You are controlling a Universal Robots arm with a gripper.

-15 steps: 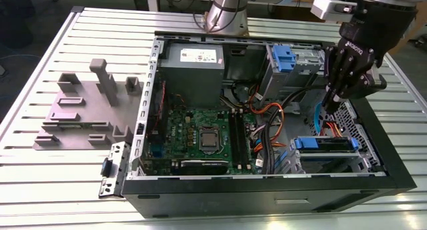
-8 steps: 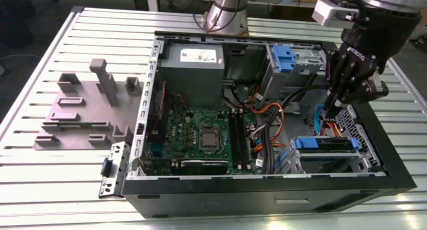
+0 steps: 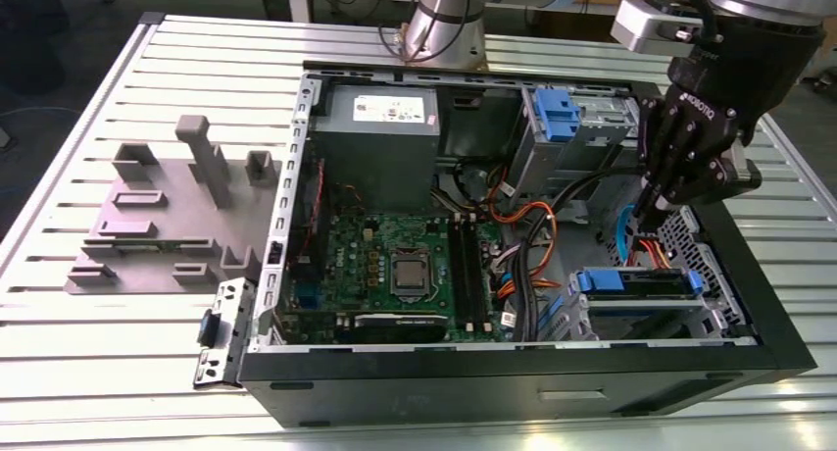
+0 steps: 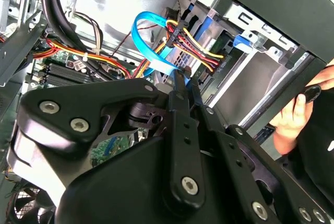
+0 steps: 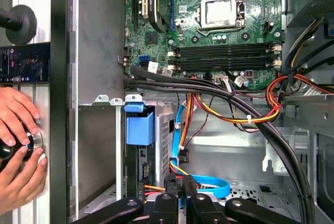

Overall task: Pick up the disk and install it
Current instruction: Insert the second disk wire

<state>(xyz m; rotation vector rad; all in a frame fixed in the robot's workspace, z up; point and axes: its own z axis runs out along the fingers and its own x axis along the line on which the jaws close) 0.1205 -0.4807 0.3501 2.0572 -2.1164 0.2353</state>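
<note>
The disk [image 3: 636, 283] sits in the drive cage at the front corner of the open computer case [image 3: 523, 373], on the exterior view's right. Its blue rails face up. In the first wrist view the disk [image 5: 140, 126] shows edge-on in the cage, with its blue end piece toward the motherboard. My gripper [image 3: 658, 208] hangs inside the case just above and behind the disk. Both wrist views show its fingers nearly together with something thin between them: gripper [image 4: 185, 78], gripper [image 5: 181, 181]. It is apart from the disk.
A blue flat cable [image 4: 151, 41] and a red-yellow wire bundle [image 4: 193, 44] run close past the fingertips. A grey slotted holder block [image 3: 164, 216] stands on the table at the exterior view's left. A blue latch [image 3: 556, 113] sits in the upper bay. A person's hands [image 5: 21, 145] rest outside the case wall.
</note>
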